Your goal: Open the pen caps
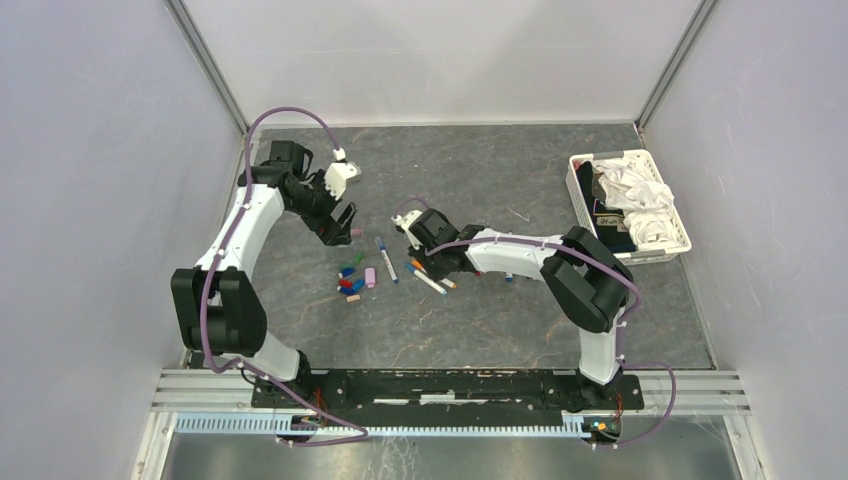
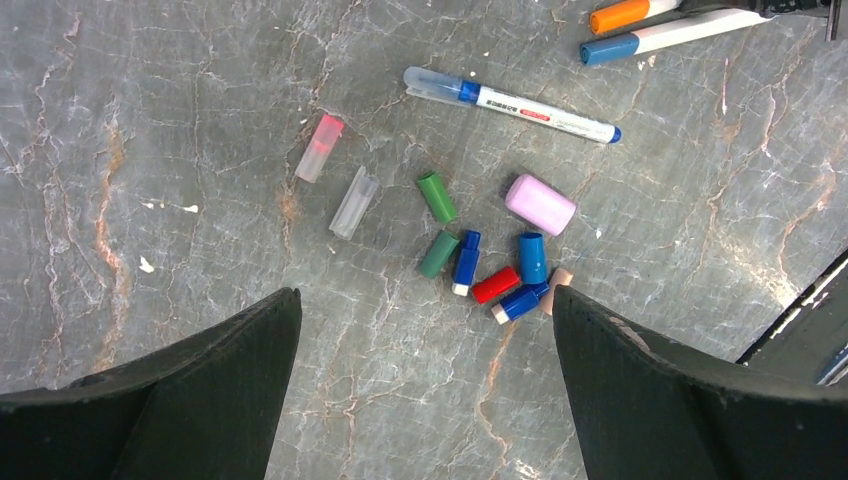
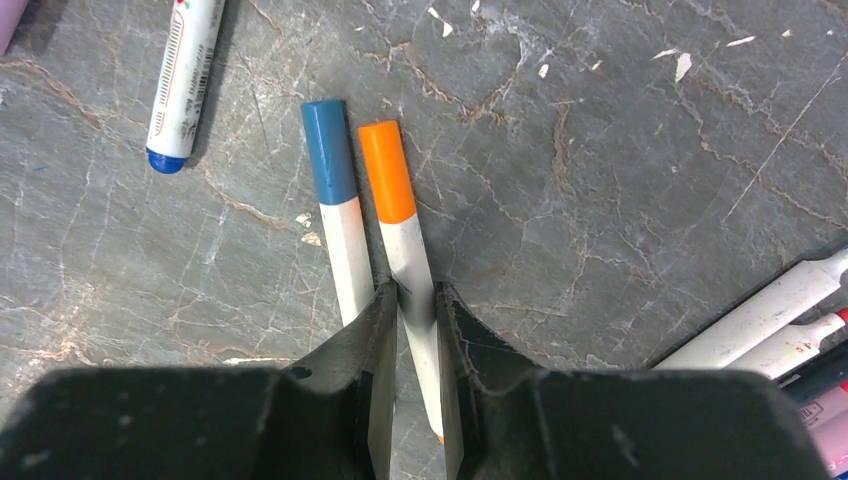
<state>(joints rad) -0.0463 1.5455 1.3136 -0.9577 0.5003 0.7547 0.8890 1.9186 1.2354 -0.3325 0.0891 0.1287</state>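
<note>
Several loose pen caps (image 2: 496, 285) in blue, red, green and pink lie in a small pile on the table; they also show in the top view (image 1: 352, 283). Two clear caps (image 2: 354, 202) lie to their left. My left gripper (image 2: 425, 300) is open and empty, hovering over the table just short of the pile (image 1: 340, 222). My right gripper (image 3: 412, 295) is shut on the white barrel of an orange-capped pen (image 3: 387, 170) that lies on the table (image 1: 413, 240). A blue-capped pen (image 3: 329, 150) lies right beside it on the left.
A white pen with a clear cap and blue tip (image 2: 510, 103) lies beyond the pile. More pens (image 3: 770, 320) lie at the right edge of the right wrist view. A white basket of cloth (image 1: 630, 205) stands at the far right.
</note>
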